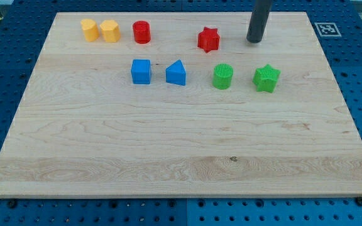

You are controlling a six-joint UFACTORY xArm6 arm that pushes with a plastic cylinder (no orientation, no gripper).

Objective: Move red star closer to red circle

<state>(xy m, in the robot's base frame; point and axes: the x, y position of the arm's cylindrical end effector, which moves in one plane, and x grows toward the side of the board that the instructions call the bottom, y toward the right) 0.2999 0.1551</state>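
Observation:
The red star (208, 39) lies near the view's top, right of centre. The red circle (142, 31) stands to its left, about a hundred pixels away, with bare board between them. My tip (254, 41) rests on the board to the right of the red star, a short gap apart and not touching it. The dark rod rises from the tip out of the view's top.
Two yellow blocks (90, 29) (110, 30) sit side by side left of the red circle. A blue cube (141, 71), a blue triangle (176, 73), a green circle (223, 76) and a green star (266, 78) form a row below. The wooden board's (181, 157) top edge is close behind the tip.

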